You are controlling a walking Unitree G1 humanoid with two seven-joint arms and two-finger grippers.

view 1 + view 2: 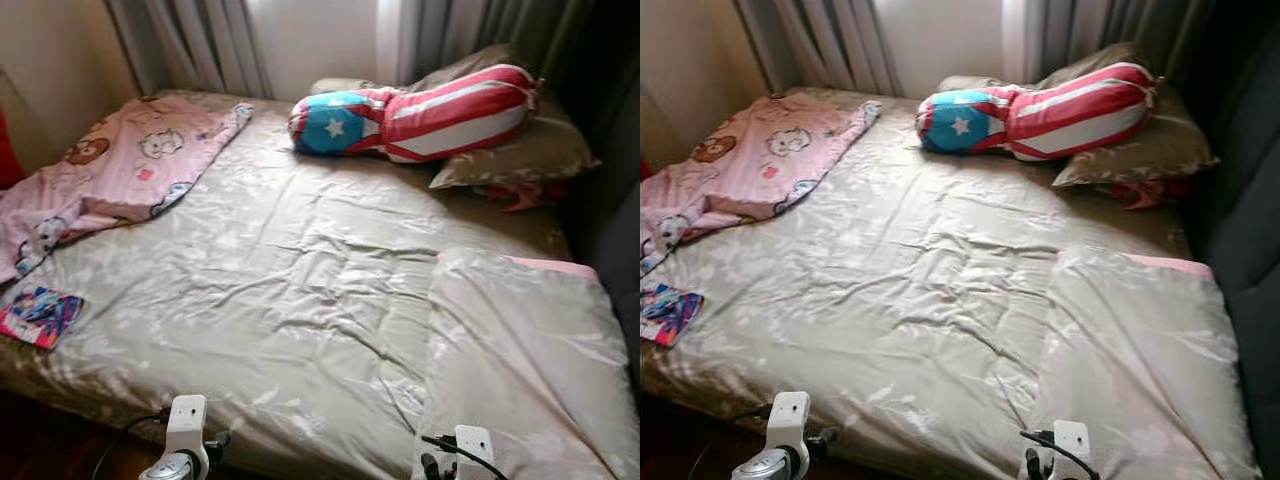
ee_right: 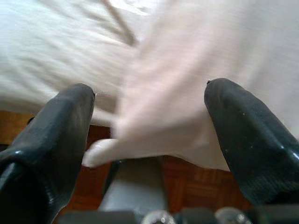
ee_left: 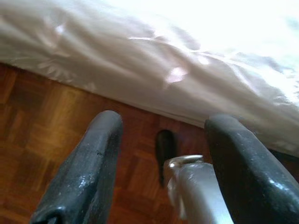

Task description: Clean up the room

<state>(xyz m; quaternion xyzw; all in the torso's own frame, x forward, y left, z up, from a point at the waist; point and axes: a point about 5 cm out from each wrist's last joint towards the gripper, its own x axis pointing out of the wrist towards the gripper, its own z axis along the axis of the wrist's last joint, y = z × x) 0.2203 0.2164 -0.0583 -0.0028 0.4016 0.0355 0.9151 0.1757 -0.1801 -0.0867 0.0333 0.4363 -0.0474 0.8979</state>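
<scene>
I have the bed (image 1: 300, 290) across most of the frame, its grey cover wrinkled but spread. At lower right lies a folded grey quilt (image 1: 520, 370). A pink blanket (image 1: 120, 170) sits crumpled at upper left, and a striped bolster (image 1: 420, 110) on a pillow (image 1: 530, 150) at upper right. A small colourful book (image 1: 40, 312) rests at the left edge. I judge tidying barely begun. Left claw (image 3: 163, 154) and right claw (image 2: 149, 126) hang spread, holding nothing, at the bed's near edge.

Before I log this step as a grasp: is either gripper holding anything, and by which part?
Nothing is held. The left gripper is open over the wooden floor by the bed edge; the right gripper is open before the folded blanket.
</scene>
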